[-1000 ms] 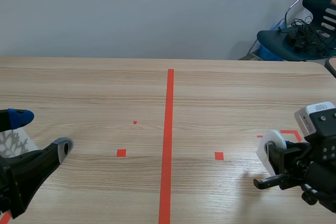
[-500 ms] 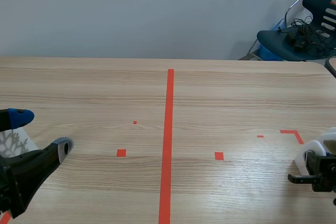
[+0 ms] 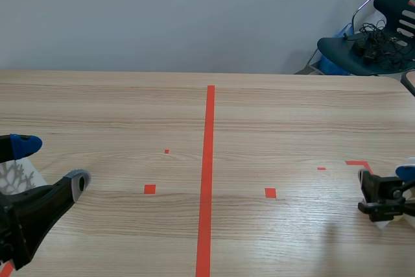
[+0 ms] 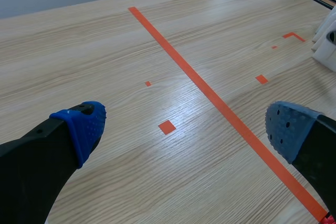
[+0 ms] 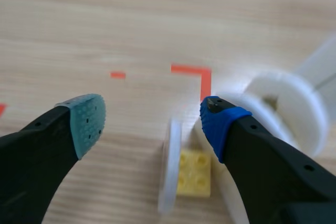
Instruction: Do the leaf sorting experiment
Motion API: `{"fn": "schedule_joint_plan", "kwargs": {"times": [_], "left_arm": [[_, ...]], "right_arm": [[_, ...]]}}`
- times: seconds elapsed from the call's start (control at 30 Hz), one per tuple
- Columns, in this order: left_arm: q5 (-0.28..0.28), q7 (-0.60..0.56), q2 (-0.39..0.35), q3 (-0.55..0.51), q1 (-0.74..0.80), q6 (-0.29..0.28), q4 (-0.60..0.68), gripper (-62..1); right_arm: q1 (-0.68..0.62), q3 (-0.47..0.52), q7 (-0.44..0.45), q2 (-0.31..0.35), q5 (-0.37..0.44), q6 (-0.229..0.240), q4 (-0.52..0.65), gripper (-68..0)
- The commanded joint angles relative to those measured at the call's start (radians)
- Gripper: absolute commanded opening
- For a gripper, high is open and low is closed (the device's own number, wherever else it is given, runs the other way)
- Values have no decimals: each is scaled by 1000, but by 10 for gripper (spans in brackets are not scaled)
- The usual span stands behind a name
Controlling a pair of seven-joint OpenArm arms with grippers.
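My right gripper [image 3: 389, 183] sits low at the table's right edge, open. In the right wrist view its fingers [image 5: 152, 121] stand apart over a white disc on edge [image 5: 169, 169] with a yellow studded brick [image 5: 195, 172] beside it. Neither finger presses them. A larger white round piece [image 5: 286, 103] lies just beyond the blue-padded finger. My left gripper [image 3: 52, 163] rests at the near left, open and holding nothing [image 4: 184, 129]. Behind it shows a white sheet with a branching leaf pattern [image 3: 14, 176], mostly hidden.
A long orange-red tape line [image 3: 207, 173] runs down the table's middle, with small tape squares on both sides and a tape corner [image 3: 360, 163] by the right gripper. A dark chair [image 3: 373, 37] with cables stands past the far right corner.
The right arm drew back to the right edge with the white disc piece, then parted its fingers, so the piece now lies loose beneath them. The left arm has not moved.
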Motion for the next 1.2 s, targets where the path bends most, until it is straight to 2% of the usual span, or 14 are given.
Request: {"fn": "schedule_joint_plan", "kwargs": {"times": [0.0,0.13,0.27,0.4,0.6,0.7,0.77,1.17], "left_arm": [[-14,-17,0,-8,-3,-3,24,14],[-14,-17,0,-8,-3,-3,24,14],[-14,-17,0,-8,-3,-3,24,14],[-14,-17,0,-8,-3,-3,24,14],[-14,-16,0,-8,-3,-3,24,14],[-14,-16,0,-8,-3,-3,24,14],[-14,-16,0,-8,-2,-3,24,14],[-14,-16,0,-8,-2,-3,24,14]], "right_arm": [[13,18,7,45,39,-4,95,-265],[13,18,-78,74,121,8,255,-259],[6,16,-228,104,177,49,404,-253],[-66,-13,-293,167,237,68,525,-171],[-261,-97,-271,317,280,67,648,4],[-343,-101,-231,359,280,57,695,4],[-374,-100,-215,362,280,43,718,4],[-378,-101,-201,354,280,37,728,4]]}}
